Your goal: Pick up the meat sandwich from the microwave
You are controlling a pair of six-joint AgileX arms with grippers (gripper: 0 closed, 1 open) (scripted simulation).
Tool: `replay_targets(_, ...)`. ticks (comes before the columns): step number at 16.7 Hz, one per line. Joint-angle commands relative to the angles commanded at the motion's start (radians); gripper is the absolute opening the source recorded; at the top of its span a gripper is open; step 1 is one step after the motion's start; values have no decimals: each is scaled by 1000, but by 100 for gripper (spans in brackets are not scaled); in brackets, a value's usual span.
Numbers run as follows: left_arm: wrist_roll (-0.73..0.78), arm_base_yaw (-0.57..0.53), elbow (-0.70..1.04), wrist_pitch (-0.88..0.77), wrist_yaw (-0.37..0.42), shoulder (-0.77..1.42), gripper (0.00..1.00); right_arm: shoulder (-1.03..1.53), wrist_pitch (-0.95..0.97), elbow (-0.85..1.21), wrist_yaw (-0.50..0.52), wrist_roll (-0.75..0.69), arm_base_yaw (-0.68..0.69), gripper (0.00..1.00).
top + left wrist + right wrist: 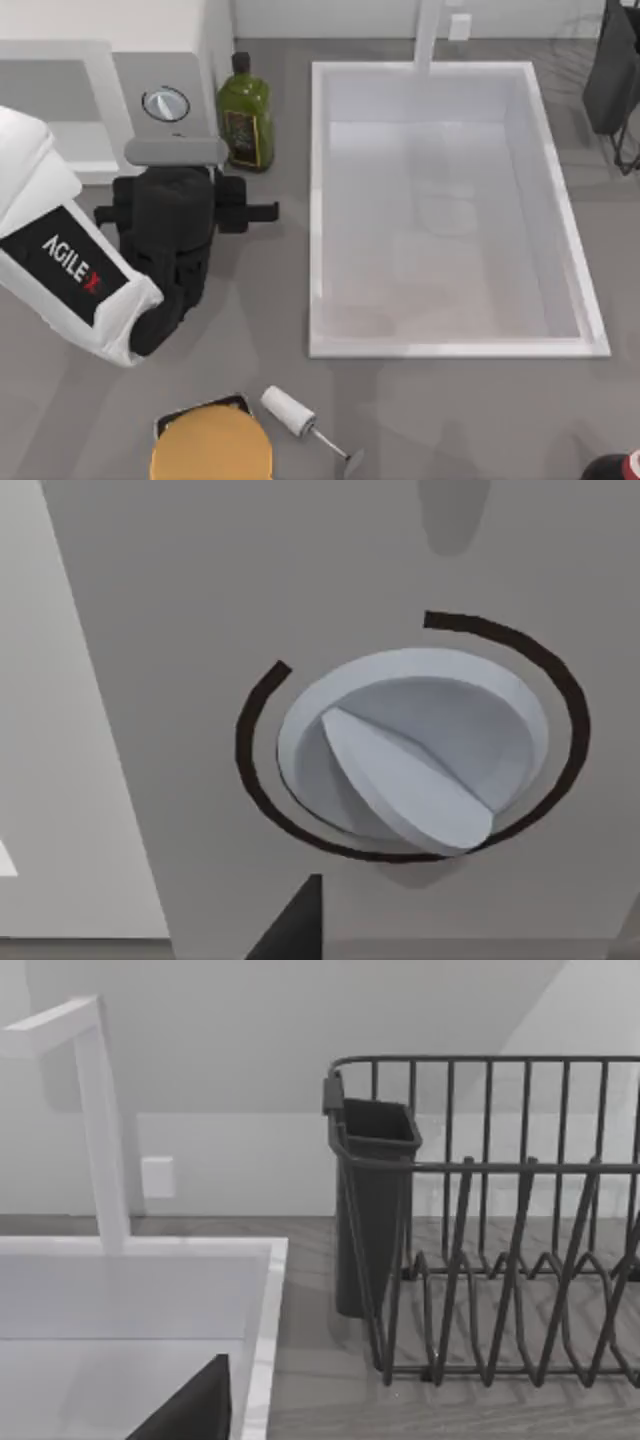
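Our left arm (70,275) reaches in from the table's left side, its black wrist and gripper (178,215) close up against the grey front panel of the microwave (60,110) at the top left. The left wrist view faces one round silvery dial (415,755) on that panel, ringed by a dark arc. We cannot tell whether our left fingers are released or clenched. We cannot make out the meat sandwich. A green bottle (245,120) stands just beside the microwave, between it and the white sink (318,200). Near the bottom edge lie an orange-tan disc (212,448) and a small white roller (290,412). The right wrist view faces a dark dish rack (490,1220) beside the sink.
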Motion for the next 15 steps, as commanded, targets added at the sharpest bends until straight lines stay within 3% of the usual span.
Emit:
replay_targets(5, 0, -2, -6, 15, 2, 12, 0, 0, 0, 0, 0, 0, 0, 100)
replay_targets(15, 0, -2, -6, 15, 2, 12, 75, 0, 0, 0, 0, 0, 0, 100)
